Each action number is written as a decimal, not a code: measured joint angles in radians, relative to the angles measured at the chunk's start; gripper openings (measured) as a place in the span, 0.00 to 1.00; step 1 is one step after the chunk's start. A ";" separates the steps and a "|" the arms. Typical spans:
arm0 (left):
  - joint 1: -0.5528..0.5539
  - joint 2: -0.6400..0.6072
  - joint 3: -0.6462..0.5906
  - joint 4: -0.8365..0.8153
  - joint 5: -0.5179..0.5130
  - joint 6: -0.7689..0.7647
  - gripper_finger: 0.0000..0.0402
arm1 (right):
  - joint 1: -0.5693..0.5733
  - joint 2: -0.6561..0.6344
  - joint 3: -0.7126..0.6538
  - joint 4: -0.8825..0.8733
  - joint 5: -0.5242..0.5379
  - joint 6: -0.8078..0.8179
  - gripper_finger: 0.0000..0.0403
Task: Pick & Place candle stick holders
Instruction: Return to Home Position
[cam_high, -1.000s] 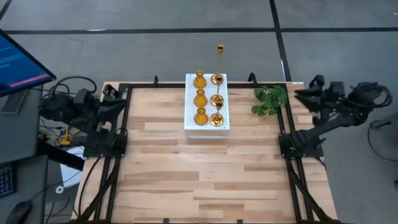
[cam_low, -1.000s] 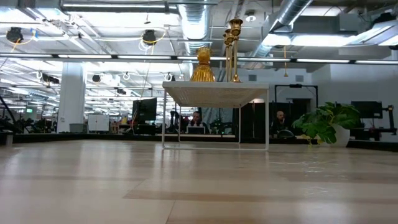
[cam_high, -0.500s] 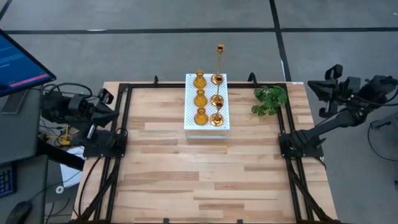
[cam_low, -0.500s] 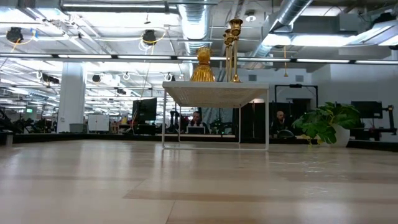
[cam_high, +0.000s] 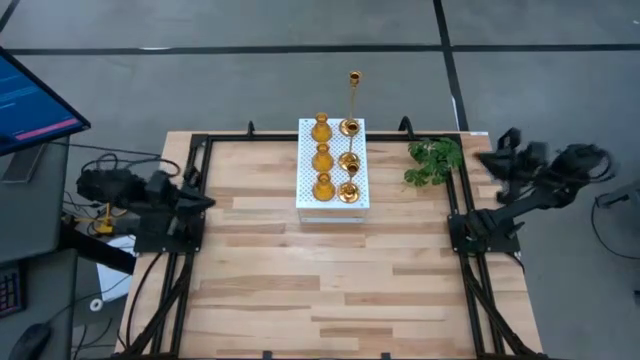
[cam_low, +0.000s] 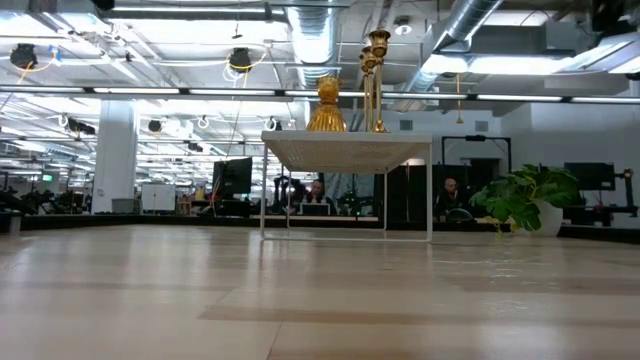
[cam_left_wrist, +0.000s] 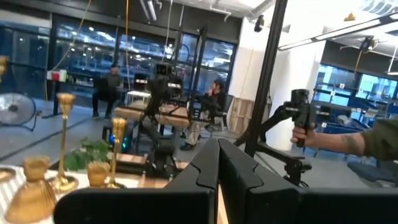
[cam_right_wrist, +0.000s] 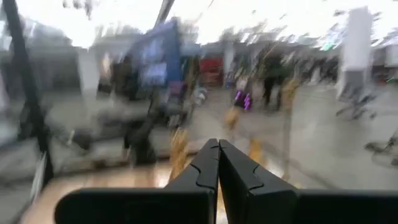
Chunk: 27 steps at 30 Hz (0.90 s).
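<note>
Several shiny gold candle stick holders stand on their bases in two rows on the white perforated box (cam_high: 305, 195) at the table's far middle. Three squat ones (cam_high: 322, 158) form the left row. The flared ones (cam_high: 348, 160) form the right row, with a tall thin-stemmed one (cam_high: 353, 90) at its far end. They also show in the low view (cam_low: 327, 105) and the left wrist view (cam_left_wrist: 34, 186). My left gripper (cam_high: 203, 200) is shut and empty over the table's left frame. My right gripper (cam_high: 492, 160) is shut and empty over the table's far right corner.
A green leafy plant (cam_high: 433, 160) stands at the far right of the table, between the box and my right arm. Black frame rails (cam_high: 200, 240) run along both sides. A person's hand (cam_left_wrist: 305, 134) holds a handle in the room beyond.
My left gripper has drawn back toward the table's left, then swung toward the near edge and back over the left frame. My right gripper has swung out away from the table's right edge, then come back toward the plant. The holders have not moved.
</note>
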 joint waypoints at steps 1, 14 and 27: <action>0.000 0.001 -0.023 0.022 -0.002 -0.011 0.01 | 0.002 0.000 -0.034 -0.006 -0.010 0.011 0.00; 0.000 0.001 -0.376 0.350 -0.033 -0.130 0.01 | 0.010 -0.002 -0.470 0.391 -0.051 0.112 0.00; 0.000 0.027 -0.515 0.452 -0.108 -0.228 0.01 | 0.009 -0.002 -0.739 0.569 -0.059 0.218 0.00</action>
